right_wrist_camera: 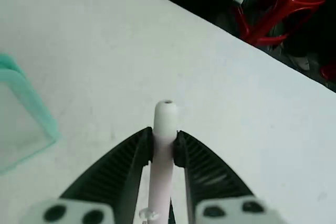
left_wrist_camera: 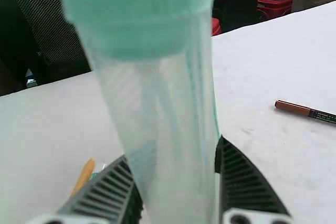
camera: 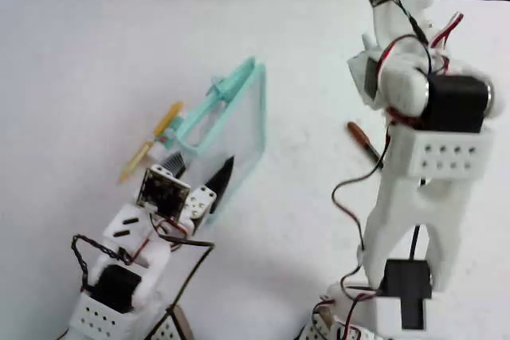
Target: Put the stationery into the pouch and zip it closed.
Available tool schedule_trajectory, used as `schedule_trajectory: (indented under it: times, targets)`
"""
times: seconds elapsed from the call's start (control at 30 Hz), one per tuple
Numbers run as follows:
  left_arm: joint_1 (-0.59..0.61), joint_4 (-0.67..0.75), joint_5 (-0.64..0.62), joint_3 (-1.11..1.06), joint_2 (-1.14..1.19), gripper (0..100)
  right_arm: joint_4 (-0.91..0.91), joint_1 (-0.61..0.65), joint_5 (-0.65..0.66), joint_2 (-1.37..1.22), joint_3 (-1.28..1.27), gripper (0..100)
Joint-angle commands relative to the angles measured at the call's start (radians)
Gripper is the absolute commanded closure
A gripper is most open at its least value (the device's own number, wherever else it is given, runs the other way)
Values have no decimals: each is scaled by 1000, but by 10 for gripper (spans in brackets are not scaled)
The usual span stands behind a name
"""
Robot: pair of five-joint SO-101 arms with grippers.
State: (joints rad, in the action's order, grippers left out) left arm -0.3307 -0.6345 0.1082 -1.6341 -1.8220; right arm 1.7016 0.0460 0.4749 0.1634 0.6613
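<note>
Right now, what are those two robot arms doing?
The left tool is pinching the see-through pouch with the green zip. The right tool is holding a white pen above the table. A brown pen and a yellow pen lie on the table, not in the pouch yet.

White tabletop [camera: 96, 53] carrying two loose pens.
A brown pen [camera: 362, 141] lies flat on the bare surface, well apart from a yellow pen [camera: 135, 162] lying just beside the teal-edged pouch [camera: 231, 117].
</note>
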Motion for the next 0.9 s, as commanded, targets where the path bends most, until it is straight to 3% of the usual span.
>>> schedule_trajectory:
  times: [0.0,0.3,0.67,0.87]
  targets:
    - [4,20,0,6,-2,808,10,35,-61,74,35,981]
    - [2,20,0,8,-2,808,-48,191,-72,335,-184,981]
    - [2,20,0,6,-2,808,-440,216,-80,751,-624,981]
    - [2,20,0,6,-2,808,-653,420,-74,946,-779,981]
